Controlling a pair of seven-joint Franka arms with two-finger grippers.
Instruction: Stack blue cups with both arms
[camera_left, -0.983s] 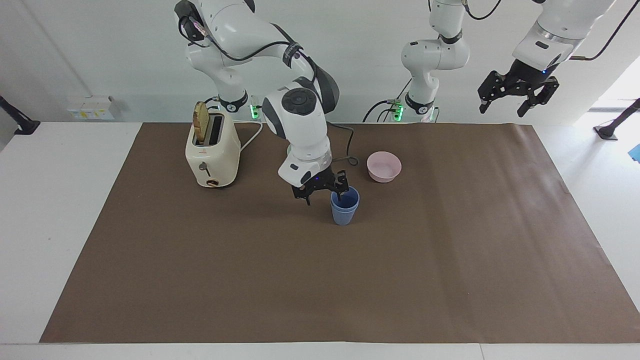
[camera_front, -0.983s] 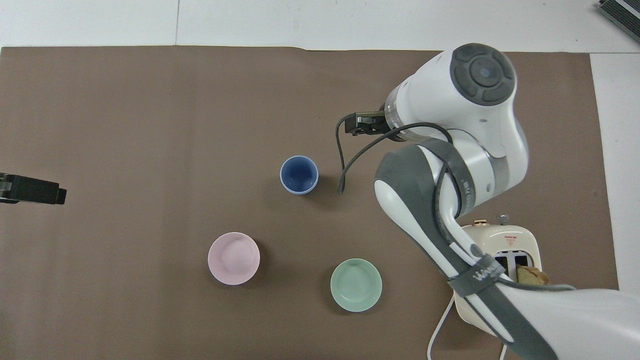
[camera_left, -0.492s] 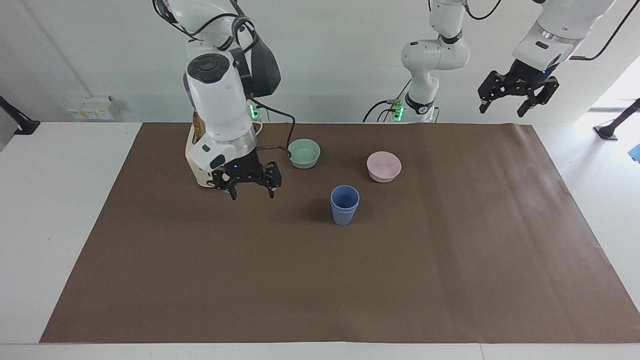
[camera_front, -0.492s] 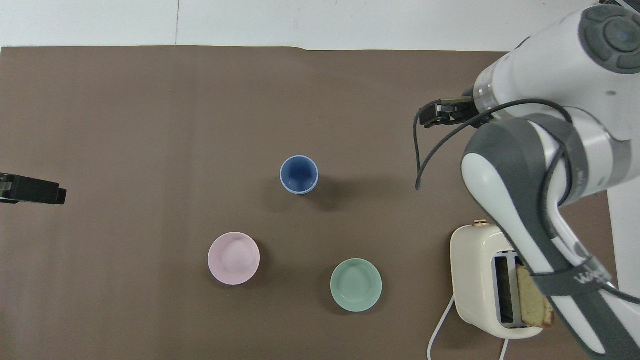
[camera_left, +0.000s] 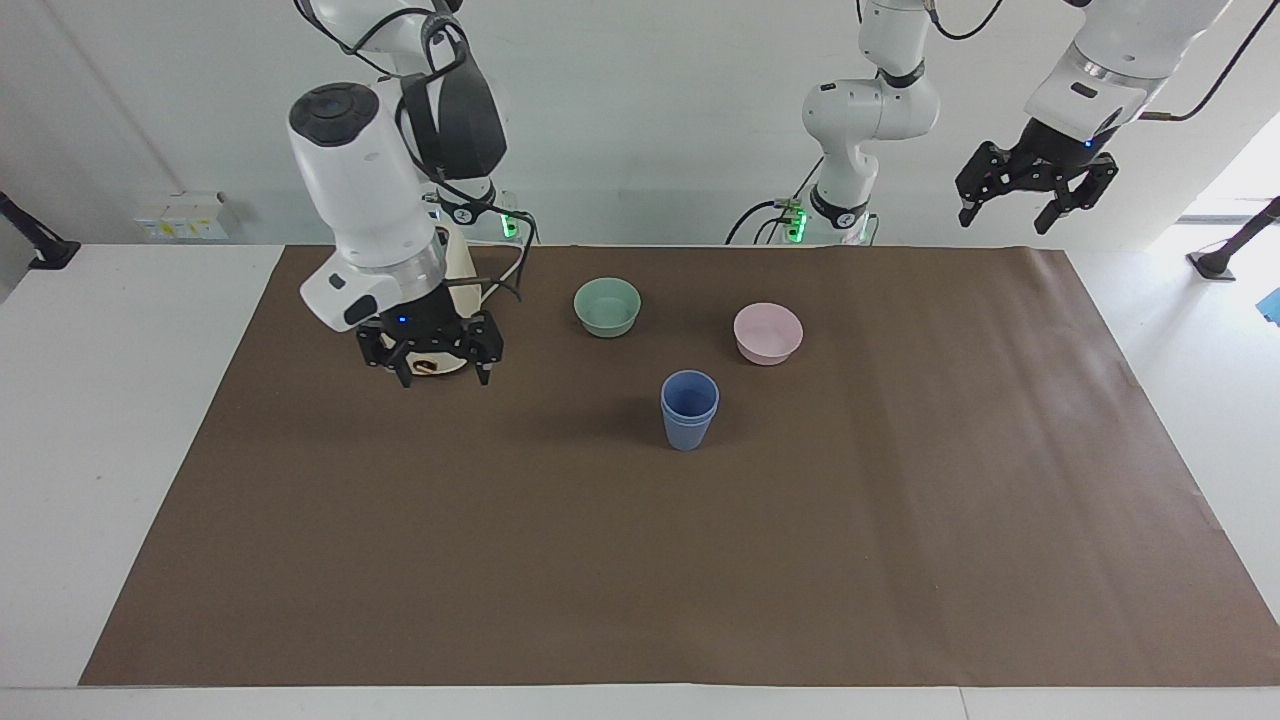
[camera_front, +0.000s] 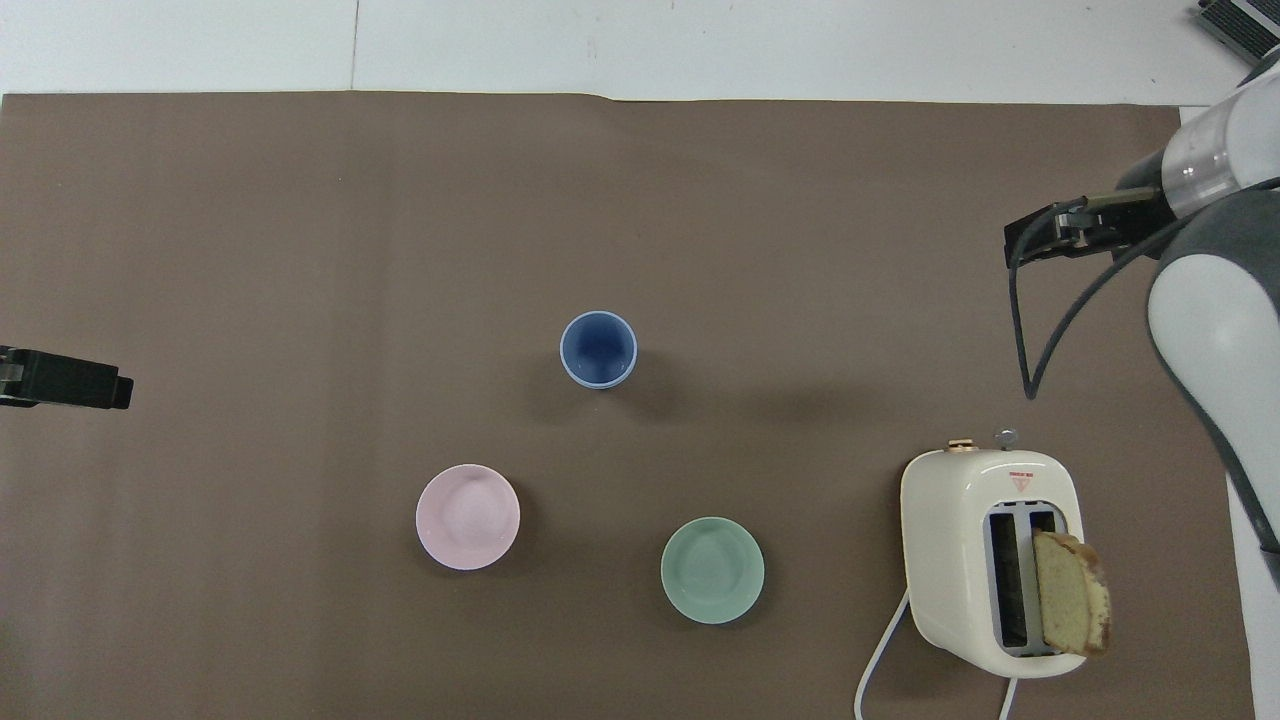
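The two blue cups (camera_left: 689, 410) stand nested, one inside the other, upright near the middle of the brown mat; they also show in the overhead view (camera_front: 598, 348). My right gripper (camera_left: 444, 376) is open and empty, hanging over the mat just in front of the toaster, well away from the cups toward the right arm's end; it also shows in the overhead view (camera_front: 1040, 235). My left gripper (camera_left: 1008, 212) is open and empty, raised high over the left arm's end of the table, where that arm waits; its tip shows in the overhead view (camera_front: 70, 378).
A cream toaster (camera_front: 985, 560) holding a bread slice (camera_front: 1070, 595) stands at the right arm's end, partly hidden by the right arm in the facing view. A mint-green bowl (camera_left: 607, 306) and a pink bowl (camera_left: 768, 333) sit nearer the robots than the cups.
My right gripper has swung away toward the toaster. The nested cups have stayed in place. The left arm has not moved.
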